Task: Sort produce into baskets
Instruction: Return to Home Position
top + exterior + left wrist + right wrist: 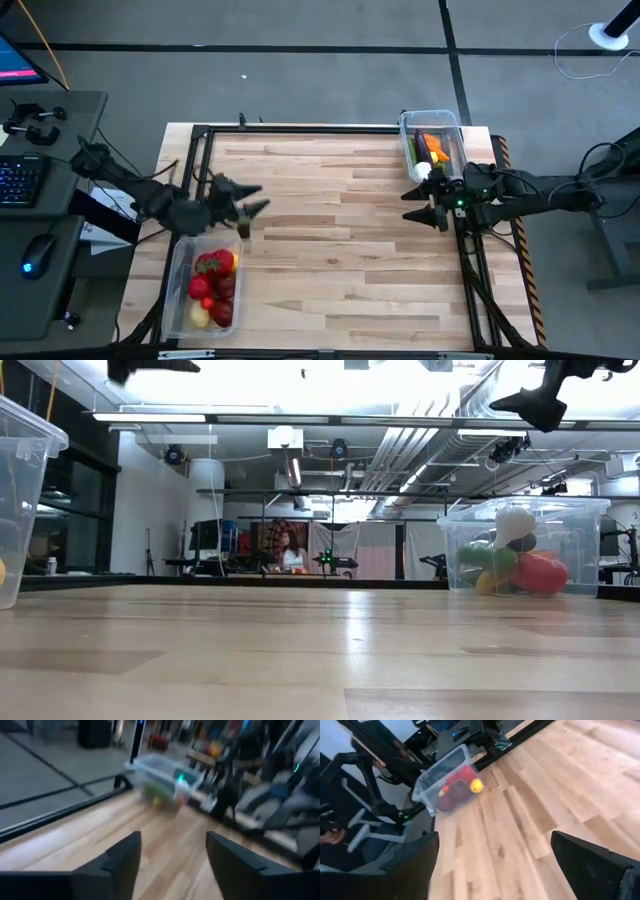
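Note:
A clear bin (207, 290) at the table's near left holds red fruits and yellow lemons (213, 277); it also shows in the right wrist view (451, 779). A second clear bin (432, 146) at the far right holds green, orange and white vegetables (510, 555); it also shows in the left wrist view (167, 780). My left gripper (250, 205) is open and empty, above the table just beyond the left bin. My right gripper (422, 205) is open and empty, just near of the right bin. Both are raised off the table.
A black metal frame (300, 129) runs round the wooden table. A desk with a keyboard and mouse (38, 250) stands off the table's left. The middle of the table (340, 240) is bare wood. A person (293, 555) shows far off in the room.

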Available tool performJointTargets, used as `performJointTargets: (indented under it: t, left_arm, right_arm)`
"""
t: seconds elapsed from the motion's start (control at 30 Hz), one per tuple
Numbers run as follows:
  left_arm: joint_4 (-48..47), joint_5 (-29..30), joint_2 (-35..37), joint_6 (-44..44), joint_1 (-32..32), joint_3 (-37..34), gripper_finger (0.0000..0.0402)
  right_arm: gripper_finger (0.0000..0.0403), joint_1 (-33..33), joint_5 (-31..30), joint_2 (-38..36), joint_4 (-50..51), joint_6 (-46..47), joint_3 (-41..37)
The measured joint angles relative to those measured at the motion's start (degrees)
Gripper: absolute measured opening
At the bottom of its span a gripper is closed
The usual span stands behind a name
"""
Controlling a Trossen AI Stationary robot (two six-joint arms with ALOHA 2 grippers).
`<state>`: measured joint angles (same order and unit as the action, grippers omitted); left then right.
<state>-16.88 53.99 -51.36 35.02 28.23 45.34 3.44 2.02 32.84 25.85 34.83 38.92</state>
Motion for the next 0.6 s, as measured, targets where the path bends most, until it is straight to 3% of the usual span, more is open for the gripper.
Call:
performJointTargets:
  t: [0.17, 0.3, 0.6]
  left_arm:
    - [25.7, -5.9, 12.5, -13.0, -4.8, -16.3, 0.0115]
    - [31.6, -14.8, 19.9, -21.2, -9.2, -21.6, 0.0018]
    - [34.8, -34.2, 35.5, -24.8, -15.9, -34.7, 0.0002]
  right_arm:
    - [0.0376, -3.3, 0.0, -0.3, -0.3, -1.9, 0.0]
    - [0.0376, -5.5, 0.0, 0.1, -0.4, 0.5, 0.0]
    - [0.0376, -7.3, 0.0, 0.0, -0.1, 2.2, 0.0]
